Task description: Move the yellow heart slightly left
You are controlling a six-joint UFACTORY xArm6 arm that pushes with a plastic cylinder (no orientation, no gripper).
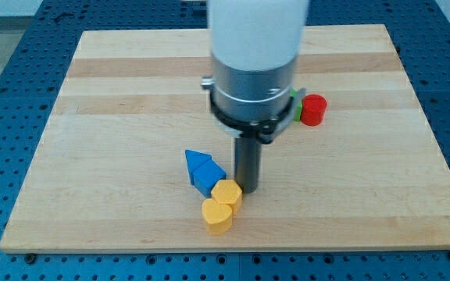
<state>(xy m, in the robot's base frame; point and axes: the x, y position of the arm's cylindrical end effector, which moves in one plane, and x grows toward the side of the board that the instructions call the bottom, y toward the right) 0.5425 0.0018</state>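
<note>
The yellow heart lies near the board's bottom edge, a little left of centre. A second yellow block, roughly hexagonal, touches it just above and to the right. A blue cube sits against that yellow block on its upper left, with a separate blue triangle just beyond the cube. My tip stands on the board just right of the hexagonal yellow block, touching or nearly touching it, and up-right of the yellow heart.
A red cylinder stands right of the arm's body, with a green block mostly hidden behind the arm beside it. The wooden board lies on a blue perforated table.
</note>
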